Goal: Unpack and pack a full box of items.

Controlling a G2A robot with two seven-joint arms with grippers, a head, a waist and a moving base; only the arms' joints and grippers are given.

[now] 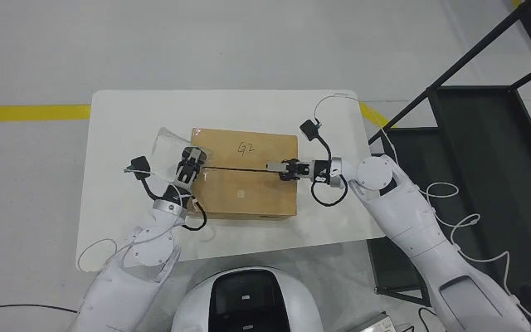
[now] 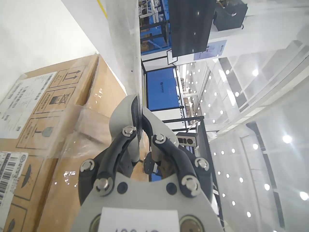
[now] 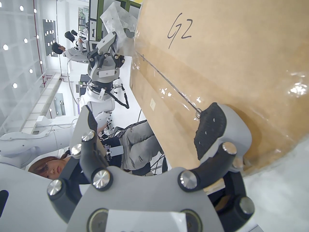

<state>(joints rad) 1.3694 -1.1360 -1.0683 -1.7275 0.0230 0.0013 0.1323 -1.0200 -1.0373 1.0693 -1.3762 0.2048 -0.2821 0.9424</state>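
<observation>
A brown cardboard box [image 1: 245,174] marked with a handwritten code lies shut on the white table [image 1: 332,124], its flaps meeting in a middle seam [image 3: 169,83]. At the box's left end my left gripper [image 1: 192,159] [image 2: 138,112] is shut on a strip of clear tape [image 1: 166,141] [image 2: 120,25] peeled up from the box; the right wrist view shows that gripper [image 3: 108,44] with the crumpled tape [image 3: 115,15]. Over the box's right end my right gripper [image 1: 275,169] [image 3: 149,129] is open. One of its pads [image 3: 212,131] rests on the box top at the seam's end.
A black metal frame and platform [image 1: 465,108] stand off the table's right side. Bare table shows behind and in front of the box. A thin white cable [image 1: 332,104] loops over the table's far right corner. Labels [image 2: 21,102] cover the box's side.
</observation>
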